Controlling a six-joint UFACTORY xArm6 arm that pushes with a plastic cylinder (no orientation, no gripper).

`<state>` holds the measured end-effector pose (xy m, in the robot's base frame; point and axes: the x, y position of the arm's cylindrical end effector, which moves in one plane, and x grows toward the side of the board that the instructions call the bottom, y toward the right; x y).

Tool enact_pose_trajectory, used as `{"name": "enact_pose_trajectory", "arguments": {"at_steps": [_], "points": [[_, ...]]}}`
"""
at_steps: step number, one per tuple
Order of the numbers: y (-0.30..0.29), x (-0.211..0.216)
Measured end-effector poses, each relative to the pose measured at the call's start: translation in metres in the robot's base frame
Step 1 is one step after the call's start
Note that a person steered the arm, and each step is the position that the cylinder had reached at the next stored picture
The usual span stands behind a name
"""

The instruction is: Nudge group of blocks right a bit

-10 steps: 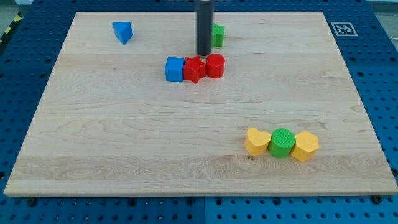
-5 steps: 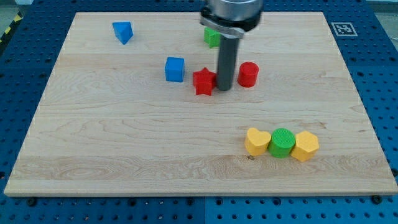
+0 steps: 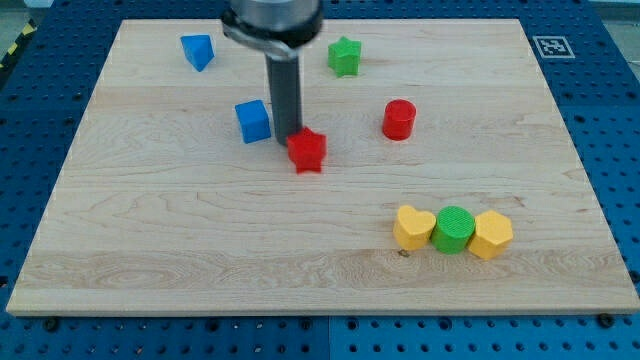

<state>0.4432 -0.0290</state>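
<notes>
My tip [image 3: 288, 139] rests on the board between the blue cube [image 3: 253, 121] on its left and the red star [image 3: 307, 151] at its lower right, close to both. The red cylinder [image 3: 399, 119] stands apart, well to the right of the star. The rod rises from the tip toward the view's top. In the lower right, a yellow heart [image 3: 413, 228], a green cylinder [image 3: 453, 230] and a yellow hexagon [image 3: 490, 235] sit touching in a row.
A blue triangular block [image 3: 198, 50] lies near the top left of the wooden board [image 3: 150, 230]. A green star [image 3: 344, 55] lies near the top centre. A fiducial marker [image 3: 549, 46] sits at the board's top right corner.
My tip has moved from right of the red star to its upper left. The blue cube shifted left, the red star moved left and down. The red cylinder stayed put.
</notes>
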Motion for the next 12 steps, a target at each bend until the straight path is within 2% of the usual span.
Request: {"name": "enact_pose_trajectory", "arguments": {"at_steps": [1,3,4,5,6,7,8,10,11,12], "points": [[0.020,0.017],[-0.043,0.023],[0.004,0.029],[0.076,0.025],[0.057,0.016],[0.004,0.027],[0.015,0.047],[0.096,0.049],[0.070,0.056],[0.069,0.090]]}}
